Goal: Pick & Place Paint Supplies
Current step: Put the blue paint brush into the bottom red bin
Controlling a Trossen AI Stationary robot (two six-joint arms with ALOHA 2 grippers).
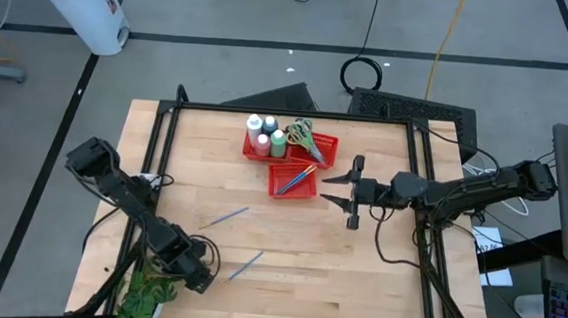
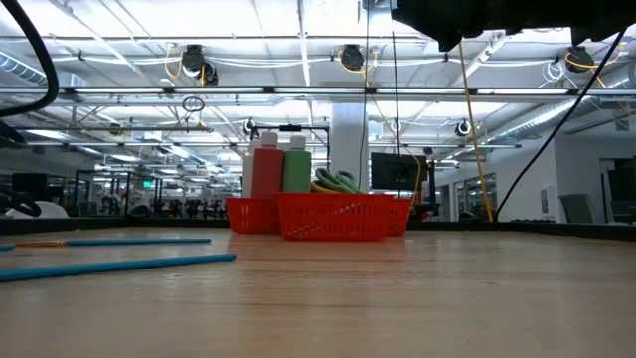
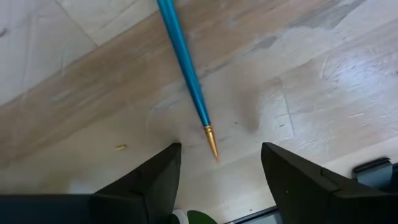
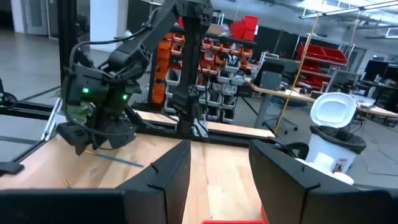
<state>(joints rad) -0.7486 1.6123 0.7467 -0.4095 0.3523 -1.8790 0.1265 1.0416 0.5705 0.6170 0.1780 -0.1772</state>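
**Three brushes loose on the bench, both tools open and empty**

High view: a wooden bench framed by dark rails carries three red mesh baskets near its far middle. One far basket holds white-capped bottles, among them a green bottle, and the one beside it holds scissors with green handles. The near basket, touching the far ones, holds thin brushes lying slantwise, blue and orange.

Three further blue brushes lie loose on the bare wood, well apart from the baskets. One brush lies near the bench's middle; the second brush lies closer to the front edge, just beside the left tool; the third is hidden under that tool. The left tool sits low over the bench at the front left, next to a green leafy plant at the bench's corner. In the left wrist view its two dark fingers stand apart with nothing between them, and the second brush's gold-coloured tip points into the gap, short of the fingers.

The right tool hangs to the right of the near basket, apart from it. In the right wrist view its fingers are parted and hold nothing; the left arm shows beyond them across the bench.

Low view: the baskets stand mid-bench with bottles rising above the rim, and the three loose brushes lie at the left.
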